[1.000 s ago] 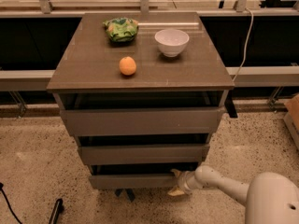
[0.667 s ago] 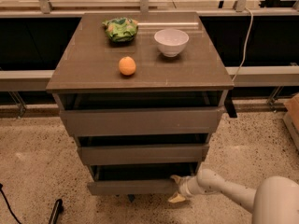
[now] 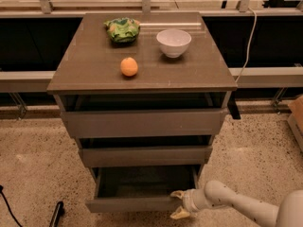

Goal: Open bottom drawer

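Observation:
The grey-brown cabinet [image 3: 142, 74] has three handleless drawers. The bottom drawer [image 3: 130, 204] stands pulled out toward me, its shallow grey interior [image 3: 142, 181] showing above its plain flat front. My gripper [image 3: 179, 204] is at the right end of that drawer front, low at the right of the view, with one pale fingertip [image 3: 177, 194] above the front's top edge and the other below it. The white arm runs off to the lower right. The middle drawer [image 3: 144, 156] and the top drawer [image 3: 142, 123] each stand slightly out.
On the cabinet top lie an orange [image 3: 129, 66], a white bowl [image 3: 173, 42] and a green bag [image 3: 122, 29]. A speckled floor [image 3: 33, 174] surrounds the cabinet. A black cable end [image 3: 56, 214] lies at lower left. A low bench rail [image 3: 265, 74] runs behind.
The bottom drawer has slid out toward me, showing more of its interior. My gripper has moved toward me with the drawer front.

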`<action>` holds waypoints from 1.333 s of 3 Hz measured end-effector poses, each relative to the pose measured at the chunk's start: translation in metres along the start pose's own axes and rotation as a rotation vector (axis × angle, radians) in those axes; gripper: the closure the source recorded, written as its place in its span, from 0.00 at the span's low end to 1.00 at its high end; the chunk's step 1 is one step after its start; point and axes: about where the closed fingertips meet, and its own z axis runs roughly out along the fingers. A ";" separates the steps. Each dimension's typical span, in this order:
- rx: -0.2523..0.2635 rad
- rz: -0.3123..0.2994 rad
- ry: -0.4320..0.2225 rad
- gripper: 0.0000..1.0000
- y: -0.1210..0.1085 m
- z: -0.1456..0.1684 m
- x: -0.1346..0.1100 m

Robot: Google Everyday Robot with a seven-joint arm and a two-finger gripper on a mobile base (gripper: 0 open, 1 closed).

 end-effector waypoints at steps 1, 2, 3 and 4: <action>-0.013 0.010 -0.012 0.35 0.024 -0.014 -0.005; -0.030 0.019 -0.004 0.36 0.043 -0.026 -0.007; -0.013 0.014 0.001 0.28 0.052 -0.038 -0.012; 0.015 -0.005 0.002 0.05 0.040 -0.041 -0.014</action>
